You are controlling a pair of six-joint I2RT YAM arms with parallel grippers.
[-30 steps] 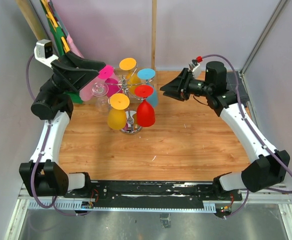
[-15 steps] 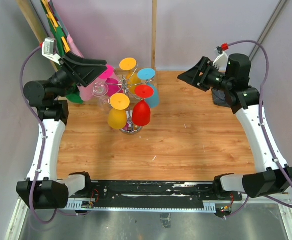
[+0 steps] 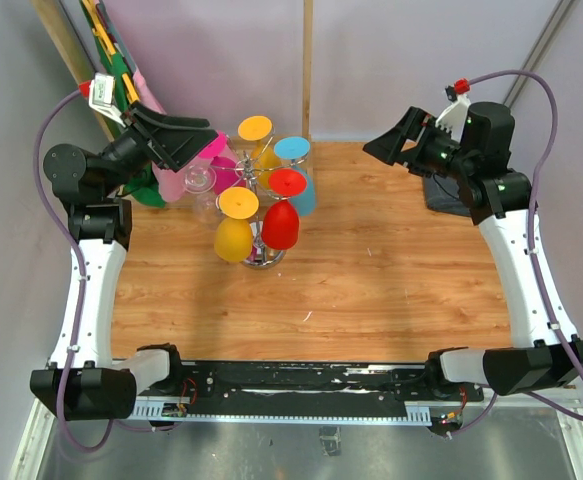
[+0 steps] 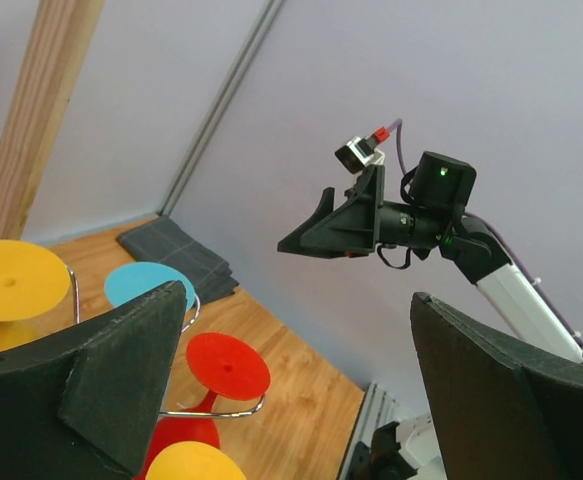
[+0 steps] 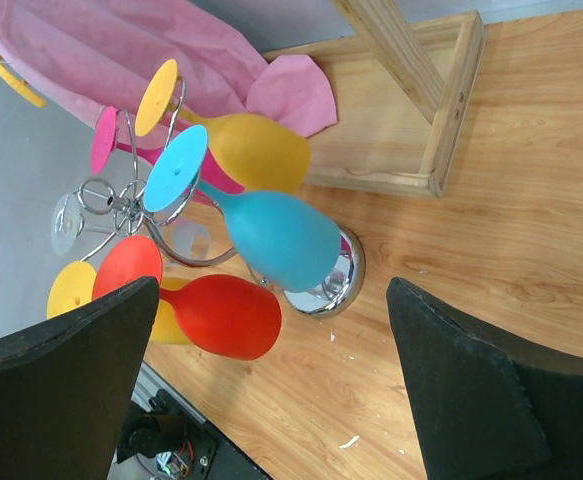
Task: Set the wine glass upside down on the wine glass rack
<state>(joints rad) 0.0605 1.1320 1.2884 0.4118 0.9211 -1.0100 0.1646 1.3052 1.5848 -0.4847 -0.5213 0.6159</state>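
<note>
The wine glass rack (image 3: 262, 257) stands mid-table, a silver wire stand on a round shiny base (image 5: 337, 281). Several wine glasses hang upside down on it: a red one (image 3: 280, 226) (image 5: 221, 315), a blue one (image 5: 276, 238), two yellow ones (image 3: 233, 238) (image 5: 256, 150), a pink one and a clear one (image 3: 199, 180). My left gripper (image 3: 193, 140) (image 4: 299, 300) hovers high behind the rack's left side, open and empty. My right gripper (image 3: 389, 148) (image 5: 271, 290) is raised well to the rack's right, open and empty.
A wooden frame with an upright post (image 5: 441, 100) (image 3: 307, 70) stands behind the rack. Pink cloth (image 5: 121, 50) lies at the back left beside green and yellow items (image 3: 111, 60). A dark grey mat (image 3: 439, 192) (image 4: 176, 255) lies at the back right.
My right gripper has drawn back to the right and upward, away from the rack, and opened wider. The left gripper has come down a little. The red glass has shifted slightly.
</note>
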